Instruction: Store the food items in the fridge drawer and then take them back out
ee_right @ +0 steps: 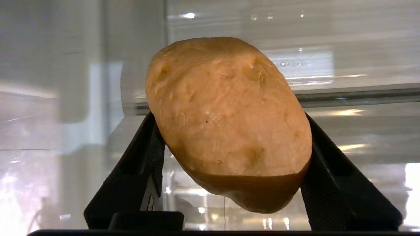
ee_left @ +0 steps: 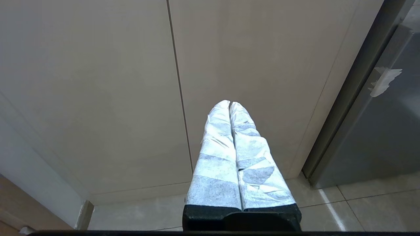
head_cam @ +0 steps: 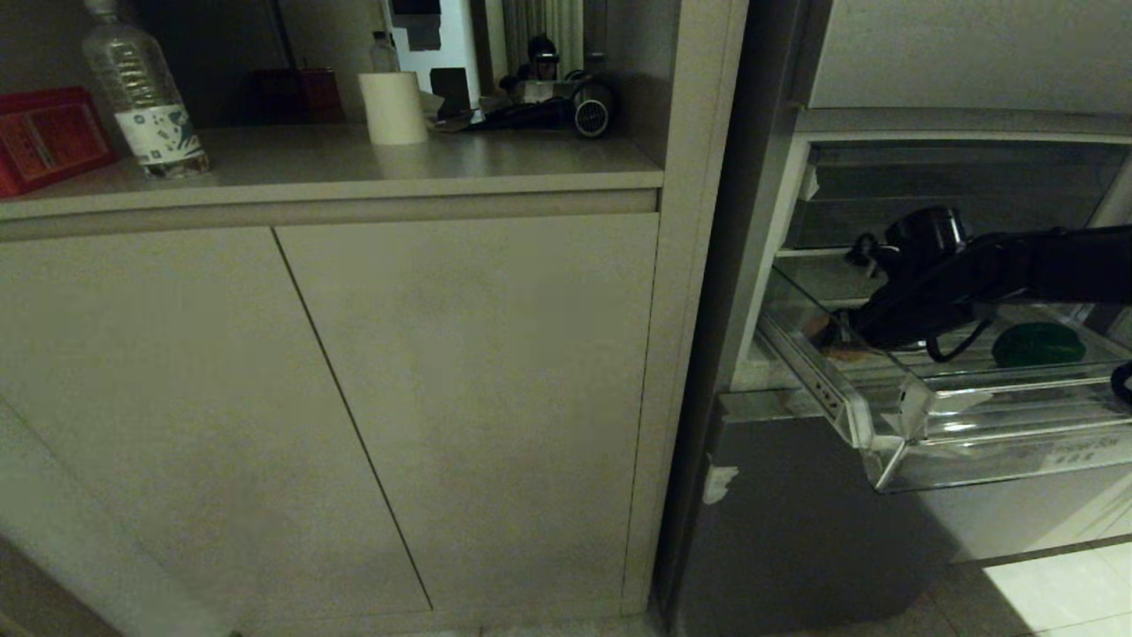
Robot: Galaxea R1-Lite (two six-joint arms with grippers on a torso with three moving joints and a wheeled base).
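Potato (ee_right: 226, 121) sits between fingers (ee_right: 331, 183) of right pincer (head_cam: 840, 336), inside fridge drawer (head_cam: 884, 416); grip looks closed on it, contact maybe partial. Risk: round skin slips during lift. Green item (head_cam: 1037, 344) lies nearby. Left pincer (ee_left: 230, 108) clenched, idle.

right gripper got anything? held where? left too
Right gripper is closed on the brownish-orange food item, fingers against its two opposite sides, over the fridge drawer. Left gripper holds nothing.
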